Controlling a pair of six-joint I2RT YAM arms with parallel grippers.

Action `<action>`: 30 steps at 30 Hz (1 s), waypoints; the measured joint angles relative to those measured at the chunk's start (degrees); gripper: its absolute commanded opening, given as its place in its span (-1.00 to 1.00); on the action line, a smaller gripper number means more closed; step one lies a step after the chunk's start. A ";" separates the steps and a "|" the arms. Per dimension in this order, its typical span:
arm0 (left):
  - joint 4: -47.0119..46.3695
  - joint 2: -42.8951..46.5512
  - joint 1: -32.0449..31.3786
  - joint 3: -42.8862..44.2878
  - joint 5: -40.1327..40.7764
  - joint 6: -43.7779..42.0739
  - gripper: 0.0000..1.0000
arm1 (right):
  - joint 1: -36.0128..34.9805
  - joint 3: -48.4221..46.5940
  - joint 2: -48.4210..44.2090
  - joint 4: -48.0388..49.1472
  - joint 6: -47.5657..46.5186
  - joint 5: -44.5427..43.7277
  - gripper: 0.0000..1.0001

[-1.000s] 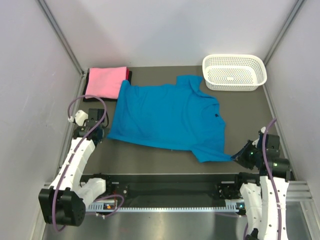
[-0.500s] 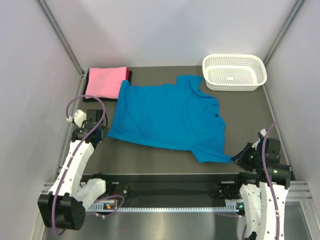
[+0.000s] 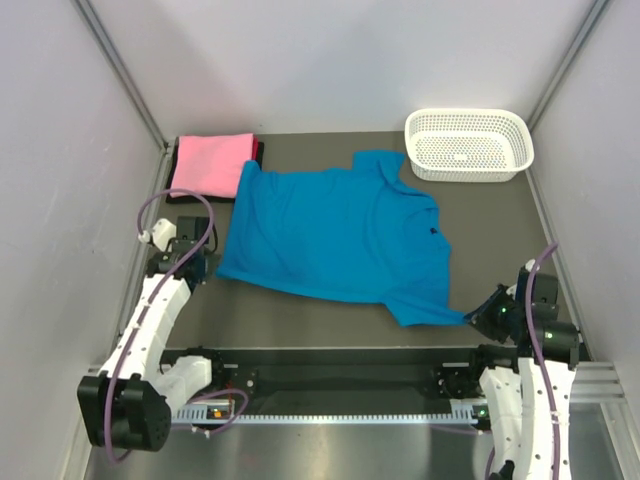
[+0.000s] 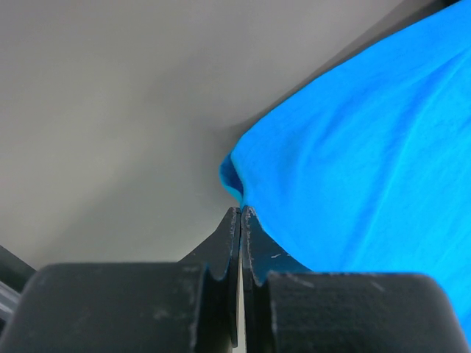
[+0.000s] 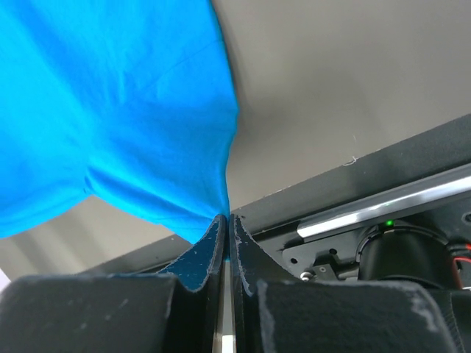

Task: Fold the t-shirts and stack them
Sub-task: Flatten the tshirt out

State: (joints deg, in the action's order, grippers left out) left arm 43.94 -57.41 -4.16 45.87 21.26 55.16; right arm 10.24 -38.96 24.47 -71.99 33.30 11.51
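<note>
The step in hand looks like the first fold of the turquoise t-shirt (image 3: 335,235), which lies spread flat in the middle of the bench (image 3: 500,230). The left tool (image 4: 241,213) is pinched tight on the shirt's lower-left corner, and the right tool (image 5: 227,219) is likewise clamped on its lower-right corner.

Next, I judge, both corners need lifting together and carrying toward the top of the frame, kept level so the cloth doubles evenly.

Count:
- Four t-shirts: the turquoise one, a folded pink t-shirt (image 3: 210,163) at upper left, and a red and a black t-shirt (image 3: 261,150) showing beneath the pink one.
- One white basket (image 3: 466,113) at upper right.
- Two tools.
</note>
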 measured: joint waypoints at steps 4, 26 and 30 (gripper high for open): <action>0.48 -1.14 0.00 0.98 0.24 -0.07 -1.00 | 0.00 -0.02 0.48 -0.09 1.90 -0.55 -1.00; 6.08 1.97 -0.07 9.88 5.42 -1.36 -1.00 | 0.00 0.83 0.15 0.04 4.46 -0.66 -1.00; 6.05 1.51 -0.07 9.88 5.42 -1.33 -1.00 | 0.00 2.01 -0.48 1.42 4.37 1.77 -1.00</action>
State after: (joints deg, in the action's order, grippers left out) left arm 50.00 -55.90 -4.23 55.75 26.68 53.82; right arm 10.24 -36.95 23.99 -70.57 37.67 13.28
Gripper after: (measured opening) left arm 0.011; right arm 0.008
